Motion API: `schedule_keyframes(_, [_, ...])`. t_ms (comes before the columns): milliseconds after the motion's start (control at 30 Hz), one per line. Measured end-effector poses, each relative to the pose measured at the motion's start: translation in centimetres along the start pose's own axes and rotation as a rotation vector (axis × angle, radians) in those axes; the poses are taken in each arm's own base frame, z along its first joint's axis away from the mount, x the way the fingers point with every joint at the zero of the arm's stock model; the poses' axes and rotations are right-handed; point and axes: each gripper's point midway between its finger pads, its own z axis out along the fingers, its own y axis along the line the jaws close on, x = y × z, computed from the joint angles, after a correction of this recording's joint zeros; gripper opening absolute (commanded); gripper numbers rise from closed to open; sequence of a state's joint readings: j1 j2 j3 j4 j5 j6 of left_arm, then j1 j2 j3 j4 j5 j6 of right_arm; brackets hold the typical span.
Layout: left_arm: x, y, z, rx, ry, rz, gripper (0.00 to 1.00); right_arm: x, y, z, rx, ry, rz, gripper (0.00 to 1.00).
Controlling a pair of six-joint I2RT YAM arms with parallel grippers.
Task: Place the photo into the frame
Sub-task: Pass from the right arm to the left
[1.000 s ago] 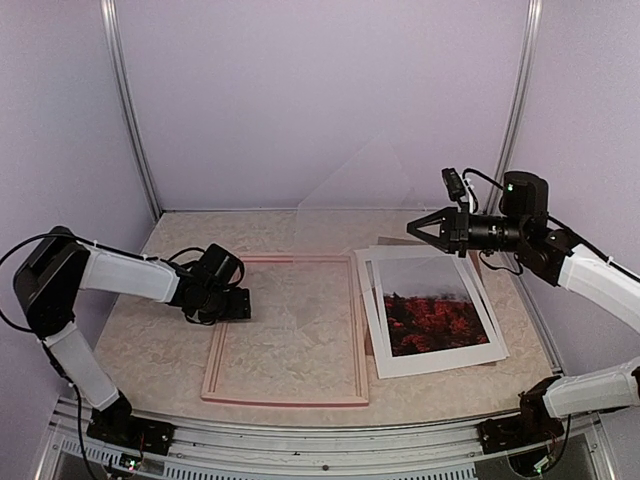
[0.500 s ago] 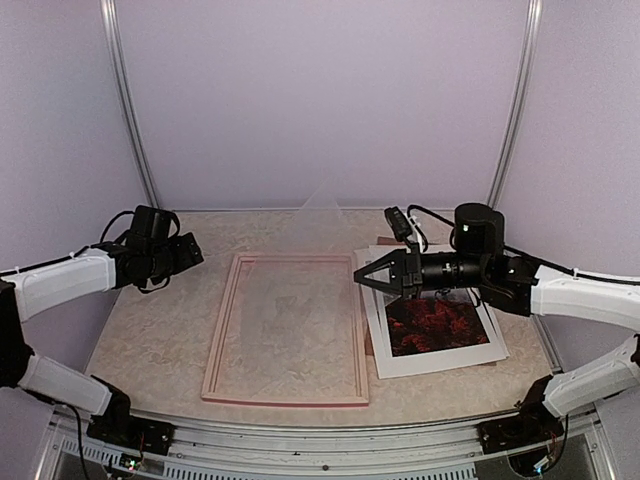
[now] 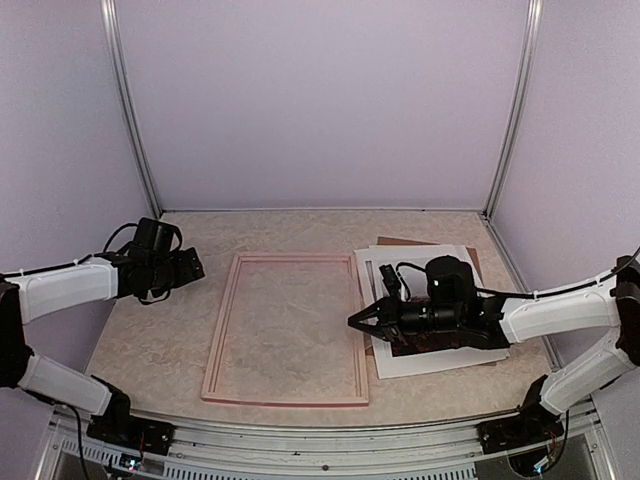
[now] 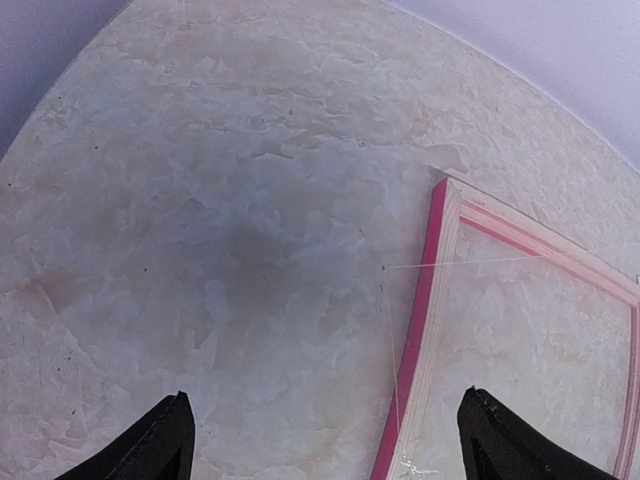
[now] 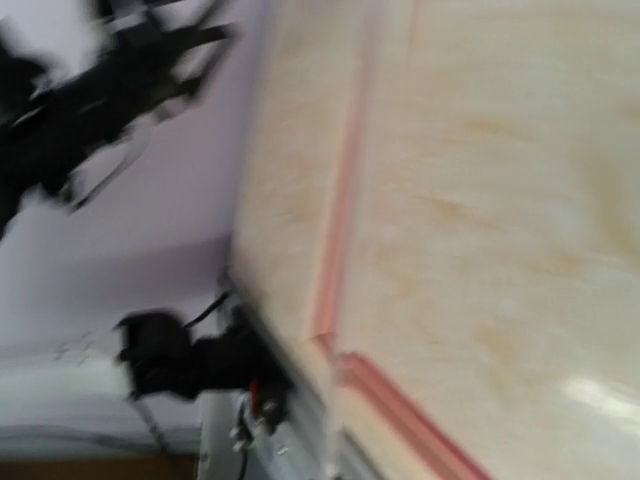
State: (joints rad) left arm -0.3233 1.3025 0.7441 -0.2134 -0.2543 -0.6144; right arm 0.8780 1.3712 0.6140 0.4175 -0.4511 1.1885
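Observation:
The frame [image 3: 287, 330] lies flat mid-table with its pale wood back up; its bright pink edge shows in the left wrist view [image 4: 432, 290]. To its right lies the photo [image 3: 445, 360], with dark red foliage and a white border, mostly covered by my right arm. My right gripper [image 3: 362, 322] is shut, low over the photo's left edge beside the frame's right rail. A clear sheet, barely visible, is held between its fingers. The right wrist view is blurred and shows frame rails [image 5: 400, 410] and my left arm, not my right gripper's fingers. My left gripper [image 3: 196, 264] [image 4: 325, 450] hangs open over bare table, left of the frame's far left corner.
A brown backing board [image 3: 405, 243] pokes out behind the photo, under white sheets. Fine pale lines, like edges of a clear sheet [image 4: 395, 360], cross the frame's corner. Lilac walls with metal posts [image 3: 130, 120] enclose the table on three sides.
My left gripper left the frame's left rail, pulled back to the left and opened wider. My right arm swung from the back right down to the photo's left edge, still shut.

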Motion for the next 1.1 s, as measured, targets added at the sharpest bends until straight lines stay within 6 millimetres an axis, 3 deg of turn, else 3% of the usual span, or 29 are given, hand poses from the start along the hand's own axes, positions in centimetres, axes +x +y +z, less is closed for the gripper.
schedule_keyframes(167, [0.3,-0.6,0.0,0.012,0.004,0.026,0.91,1.1,-5.1,0.1,0.108,-0.040,0.139,0.00])
schedule_keyframes(267, [0.5,-0.6,0.1,0.011,0.010,0.033,0.91,1.3,-6.3,0.4,0.131,-0.063,0.193,0.00])
schedule_keyframes(567, [1.0,-1.6,0.0,0.032,0.015,0.056,0.91,2.5,-7.3,1.7,0.176,-0.079,0.259,0.00])
schedule_keyframes(800, [2.2,-2.6,0.2,0.052,0.034,0.084,0.91,3.8,-8.6,3.1,0.219,-0.026,0.272,0.19])
schedule_keyframes(1100, [3.6,-2.6,0.6,0.052,0.065,0.106,0.91,2.8,-6.3,4.6,0.212,0.018,0.178,0.28])
